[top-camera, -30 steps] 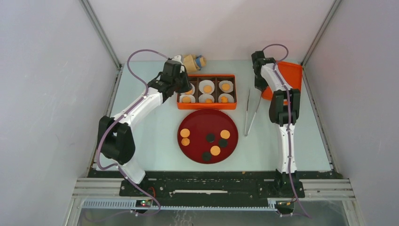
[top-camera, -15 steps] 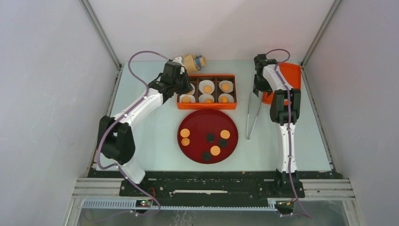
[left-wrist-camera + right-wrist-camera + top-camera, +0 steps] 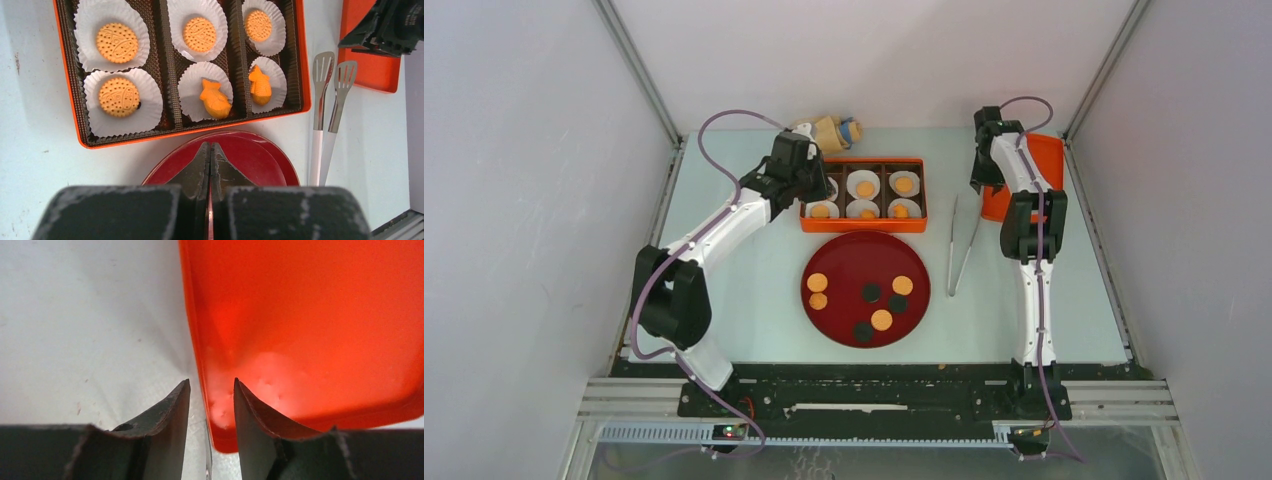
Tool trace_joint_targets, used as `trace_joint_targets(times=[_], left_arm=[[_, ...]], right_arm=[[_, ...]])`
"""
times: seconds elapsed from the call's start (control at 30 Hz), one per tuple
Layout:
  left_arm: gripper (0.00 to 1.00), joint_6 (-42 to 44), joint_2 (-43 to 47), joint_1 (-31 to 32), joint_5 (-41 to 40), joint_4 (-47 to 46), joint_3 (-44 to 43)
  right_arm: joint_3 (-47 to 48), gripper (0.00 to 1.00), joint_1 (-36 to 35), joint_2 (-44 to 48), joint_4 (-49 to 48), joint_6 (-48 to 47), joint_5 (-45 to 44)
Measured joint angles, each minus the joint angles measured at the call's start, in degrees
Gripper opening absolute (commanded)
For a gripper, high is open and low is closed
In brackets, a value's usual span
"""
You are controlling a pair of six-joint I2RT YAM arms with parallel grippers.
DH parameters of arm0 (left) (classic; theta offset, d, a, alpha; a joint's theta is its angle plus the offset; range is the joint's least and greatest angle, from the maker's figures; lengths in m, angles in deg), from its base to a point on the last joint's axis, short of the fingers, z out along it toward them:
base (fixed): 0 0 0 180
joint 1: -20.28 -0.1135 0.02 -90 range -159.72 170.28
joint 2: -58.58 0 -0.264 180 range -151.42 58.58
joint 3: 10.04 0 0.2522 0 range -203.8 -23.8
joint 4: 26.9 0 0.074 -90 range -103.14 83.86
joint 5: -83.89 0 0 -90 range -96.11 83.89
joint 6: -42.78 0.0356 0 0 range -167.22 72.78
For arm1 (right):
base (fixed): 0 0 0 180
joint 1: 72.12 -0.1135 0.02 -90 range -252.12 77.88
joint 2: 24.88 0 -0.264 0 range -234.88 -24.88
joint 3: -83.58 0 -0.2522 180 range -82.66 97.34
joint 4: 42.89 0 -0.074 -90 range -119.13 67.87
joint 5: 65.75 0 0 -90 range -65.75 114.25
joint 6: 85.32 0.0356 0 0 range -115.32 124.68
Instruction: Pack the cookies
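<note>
— Six cookies (image 3: 117, 42) sit in the orange box (image 3: 863, 229) by the far edge of the counter (image 3: 754, 300), one per white liner (image 3: 145, 95): four round, two brighter and irregular.
— And the rest?
— Four more orange rounds (image 3: 817, 282) lie on the red plate (image 3: 844, 265) mid-counter, toward the near edge, among dark discs (image 3: 871, 292).
— The left pincer (image 3: 209, 149)?
— Fingers pressed together, holding nothing, at the box's left end.
— The right pincer (image 3: 210, 383)?
— At the far right corner, jaws slightly apart, astride the edge of the orange lid (image 3: 310, 315). Whether they touch it, I cannot tell. Tongs (image 3: 959, 250) lie between box and lid.
</note>
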Motion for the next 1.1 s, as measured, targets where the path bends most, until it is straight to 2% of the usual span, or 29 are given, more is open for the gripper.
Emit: trace_joint_targets(times=[0.13,0.37,0.57,0.87,1.1], left_arm=[[0.0,-0.02,0.0,0.0,0.39,-0.02,0.0],[0.0,-0.46,0.0,0.0,1.09,-0.28,0.0],[0.0,-0.68,-0.09,0.0,1.57,-0.37,0.02],[0.0,-0.83,-1.07,0.0,1.51,-0.11,0.0],[0.02,-0.66,-2.21,0.0,1.55,0.28,-0.11]], right_arm=[[0.83,0.41,0.83,-2.27,-0.04,0.87,0.39],[1.16,0.14,1.29,-2.6,-0.9,1.84,1.95],[-0.79,0.01,1.18,-1.66,-2.64,2.34,2.36],[-2.82,0.0,3.32,-0.15,-4.17,1.4,-0.81],[-5.11,0.0,3.69,4.57,-5.01,-1.88,-2.58]])
